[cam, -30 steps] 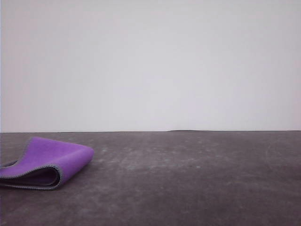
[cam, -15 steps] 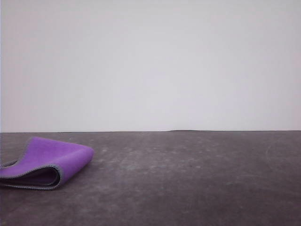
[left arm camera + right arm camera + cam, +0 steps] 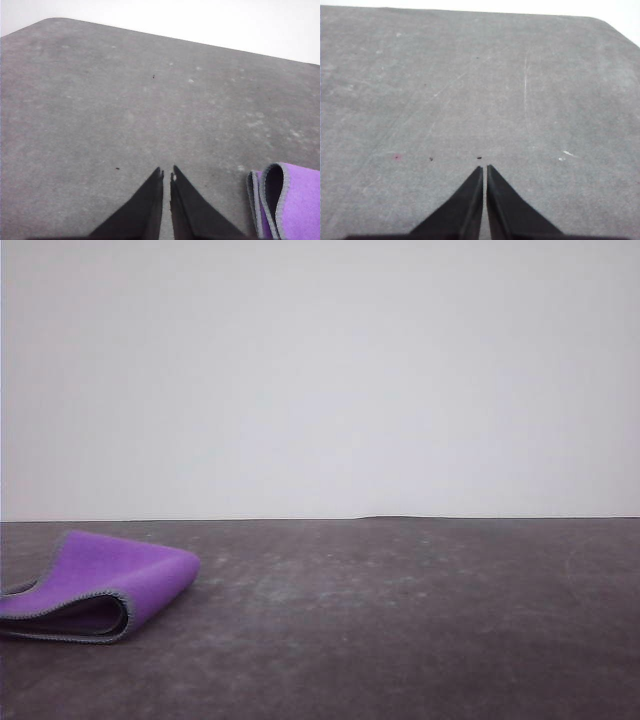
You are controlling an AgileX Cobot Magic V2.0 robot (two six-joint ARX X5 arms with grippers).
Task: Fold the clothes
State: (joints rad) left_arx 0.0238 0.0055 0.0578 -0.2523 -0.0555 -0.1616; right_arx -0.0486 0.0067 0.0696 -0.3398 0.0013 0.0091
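The clothes (image 3: 110, 585) lie folded over on the dark grey table (image 3: 400, 620) at the near left, purple face up, with a grey stitched edge along the open side. In the left wrist view the folded cloth (image 3: 287, 200) lies just beside my left gripper (image 3: 167, 172), apart from it. That gripper's black fingers are shut with nothing between them, above bare table. My right gripper (image 3: 484, 169) is also shut and empty, hanging over bare table.
The table's far edge (image 3: 320, 519) meets a plain white wall. A rounded table corner (image 3: 45, 22) appears in the left wrist view and another corner (image 3: 607, 22) in the right wrist view. Faint scratches and specks mark the surface.
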